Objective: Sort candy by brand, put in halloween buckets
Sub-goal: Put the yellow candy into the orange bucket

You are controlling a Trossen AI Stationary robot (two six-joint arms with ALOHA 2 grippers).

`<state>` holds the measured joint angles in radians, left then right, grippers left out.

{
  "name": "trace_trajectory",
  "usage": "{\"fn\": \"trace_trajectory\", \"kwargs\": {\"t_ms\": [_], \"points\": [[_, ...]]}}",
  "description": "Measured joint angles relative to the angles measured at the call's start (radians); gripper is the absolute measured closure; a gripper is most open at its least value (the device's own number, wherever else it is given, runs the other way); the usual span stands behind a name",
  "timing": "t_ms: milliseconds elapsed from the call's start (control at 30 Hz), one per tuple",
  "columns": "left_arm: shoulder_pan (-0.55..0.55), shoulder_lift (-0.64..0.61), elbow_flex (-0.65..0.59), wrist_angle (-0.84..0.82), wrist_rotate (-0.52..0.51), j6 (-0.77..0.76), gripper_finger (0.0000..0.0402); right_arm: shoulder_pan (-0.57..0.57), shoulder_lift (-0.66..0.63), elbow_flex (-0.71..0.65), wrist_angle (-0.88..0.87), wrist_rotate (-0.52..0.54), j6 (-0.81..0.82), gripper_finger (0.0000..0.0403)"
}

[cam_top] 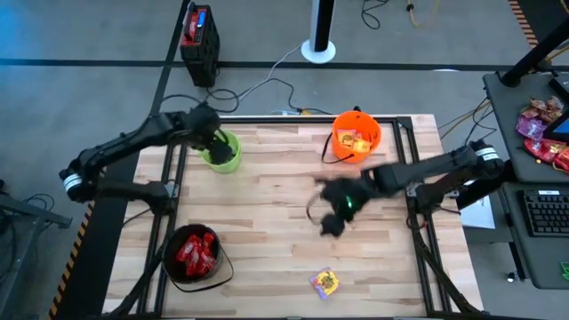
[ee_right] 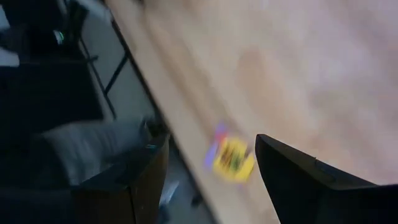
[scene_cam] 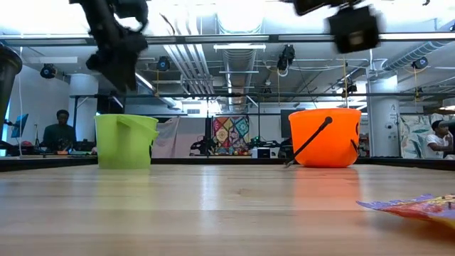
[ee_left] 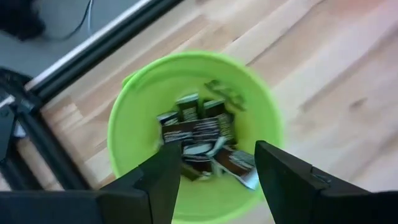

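- Left gripper [ee_left: 211, 177] above the green bucket [cam_top: 222, 151] at the far left of the worktop [cam_top: 267, 222], jaws partly open with nothing between them; dark-wrapped candy [ee_left: 202, 140] heaped in the bottom of that bucket
- Right gripper [ee_right: 208, 180] over the middle of the worktop, jaws parted and empty, pointed toward the one yellow candy [cam_top: 324, 282] lying flat near the near edge
- Orange bucket [cam_top: 356, 136] at the far side with yellow wrappers inside; black bucket [cam_top: 193, 255] at the near left corner full of red ones
- Risk with the last piece: flat, thin wrapper close to the worktop edge, so likely to be nudged off or skidded sideways by a descent slightly off centre
- Risk of a poor pinch: slick crinkled wrapper, probably caught by a corner only and dropped on the long carry to the orange bucket
- Risk of a wrong bin: black bucket about as near as the matching orange one
- Risk at the green bucket: light pail, easily tipped if the left jaws clip the rim or wire handle while lifting away
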<state>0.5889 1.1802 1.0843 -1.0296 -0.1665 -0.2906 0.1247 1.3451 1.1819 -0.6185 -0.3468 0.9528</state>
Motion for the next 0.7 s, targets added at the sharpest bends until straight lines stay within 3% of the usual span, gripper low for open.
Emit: {"fn": "trace_trajectory", "kwargs": {"t_ms": [167, 267, 467, 600, 700], "points": [[-0.090, -0.123, 0.000, 0.027, 0.001, -0.035, 0.0214, 0.203, 0.031, -0.029, 0.006, 0.006, 0.279, 0.0170], [-0.169, -0.186, 0.000, 0.092, 0.010, -0.044, 0.0214, 0.326, 0.099, -0.027, 0.029, 0.036, 0.342, 0.0170], [-0.361, -0.262, 0.000, 0.284, 0.019, -0.070, 0.0214, 0.516, 0.319, 0.052, 0.084, 0.202, 0.254, 0.0183], [-0.463, -0.270, 0.000, 0.379, 0.013, -0.069, 0.0214, 0.543, 0.471, 0.122, 0.077, 0.334, 0.201, 0.0186], [-0.505, -0.266, 0.000, 0.395, -0.006, -0.069, 0.0214, 0.531, 0.562, 0.160, 0.075, 0.358, 0.226, 0.0186]]}}
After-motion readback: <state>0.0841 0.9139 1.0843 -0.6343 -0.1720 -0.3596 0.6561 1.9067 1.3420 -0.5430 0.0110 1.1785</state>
